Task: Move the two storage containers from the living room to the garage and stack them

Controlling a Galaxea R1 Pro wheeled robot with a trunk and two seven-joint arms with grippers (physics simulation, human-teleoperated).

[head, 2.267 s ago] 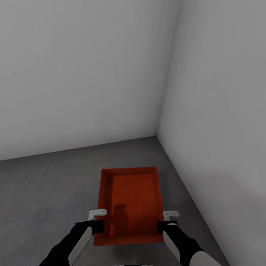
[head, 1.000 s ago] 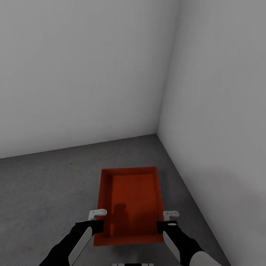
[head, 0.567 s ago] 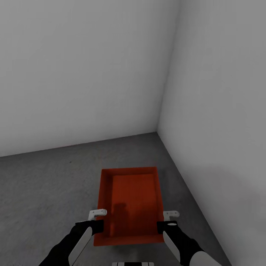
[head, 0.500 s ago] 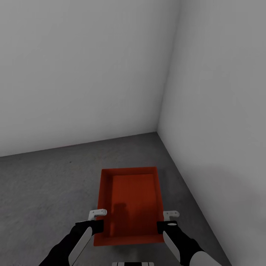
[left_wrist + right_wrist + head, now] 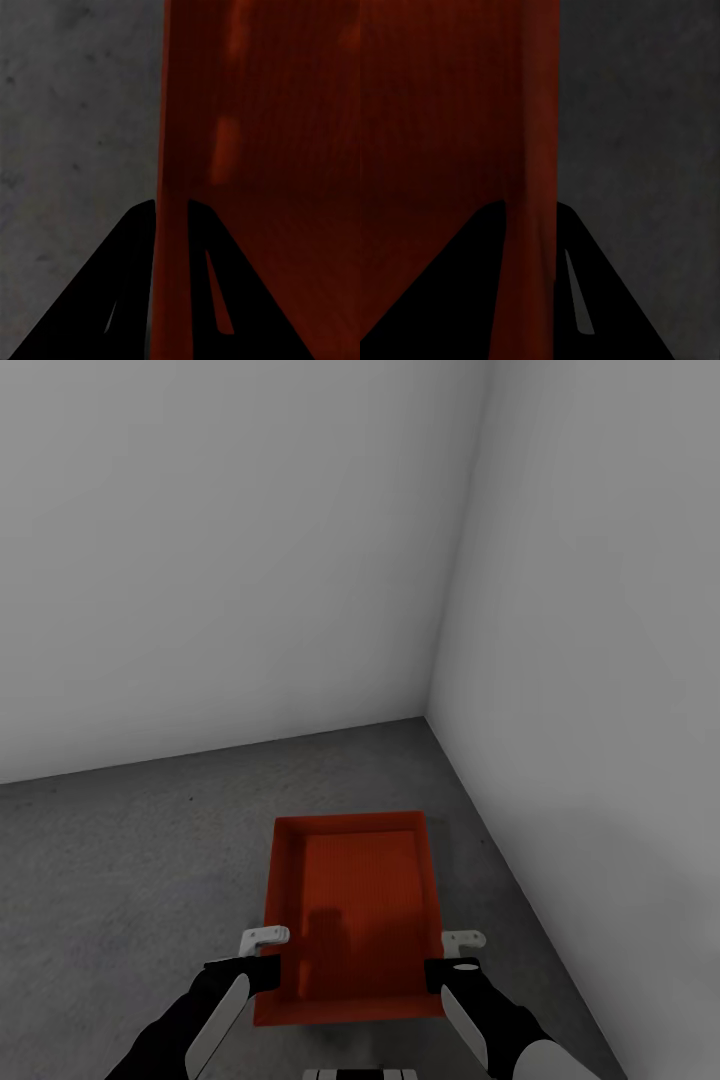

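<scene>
Your left gripper (image 5: 262, 952) pinches the left wall of the storage container (image 5: 352, 905), one finger (image 5: 120, 300) outside and one inside. The open orange-red bin sits near the corner of the grey floor (image 5: 120, 860), close to the right wall (image 5: 600, 660). Your right gripper (image 5: 455, 952) clamps the right wall the same way.

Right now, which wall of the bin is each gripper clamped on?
Left gripper grips the bin's left long wall, right gripper the right one.
</scene>
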